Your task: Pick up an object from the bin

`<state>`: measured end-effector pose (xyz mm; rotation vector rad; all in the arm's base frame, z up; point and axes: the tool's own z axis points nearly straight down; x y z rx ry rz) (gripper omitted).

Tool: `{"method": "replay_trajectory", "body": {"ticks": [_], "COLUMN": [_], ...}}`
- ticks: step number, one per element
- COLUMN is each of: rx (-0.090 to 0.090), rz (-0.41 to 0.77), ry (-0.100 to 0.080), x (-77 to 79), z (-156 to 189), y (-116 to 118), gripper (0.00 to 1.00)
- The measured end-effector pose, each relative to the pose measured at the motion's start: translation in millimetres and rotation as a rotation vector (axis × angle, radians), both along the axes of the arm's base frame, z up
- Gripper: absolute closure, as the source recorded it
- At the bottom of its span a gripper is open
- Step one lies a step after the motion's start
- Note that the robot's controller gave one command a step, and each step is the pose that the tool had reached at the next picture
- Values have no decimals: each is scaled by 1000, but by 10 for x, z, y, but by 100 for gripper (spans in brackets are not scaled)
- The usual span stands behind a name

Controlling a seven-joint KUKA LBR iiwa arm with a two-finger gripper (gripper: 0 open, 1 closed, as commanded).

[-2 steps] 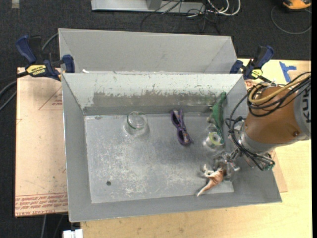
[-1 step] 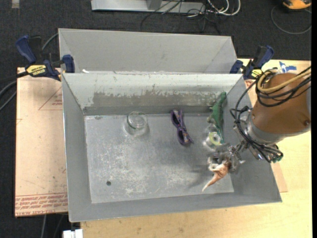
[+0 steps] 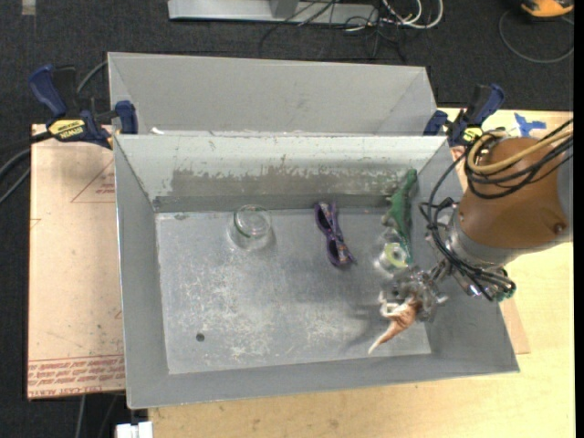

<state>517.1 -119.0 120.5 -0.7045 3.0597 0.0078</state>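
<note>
Dark floor lay beyond the scuffed grey bin, where the gripper, beside an orange toy, was too indistinct to judge open or closed.

The hand hovers just over a pointed orange toy, front right.

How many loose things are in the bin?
5: clear cup back left, purple glasses centre back, green thing at right wall, small round piece below it, orange pointed thing by the gripper. The arm may hide more.
</note>
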Motion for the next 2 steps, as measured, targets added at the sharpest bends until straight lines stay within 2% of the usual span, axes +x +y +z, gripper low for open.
{"method": "replay_trajectory", "body": {"ticks": [1,2], "rx": [0,4], "rz": [12,5], "ry": [-8,4], "x": [-73,-79], "z": [335,-547], "y": [30,99], "gripper": [100,100]}}
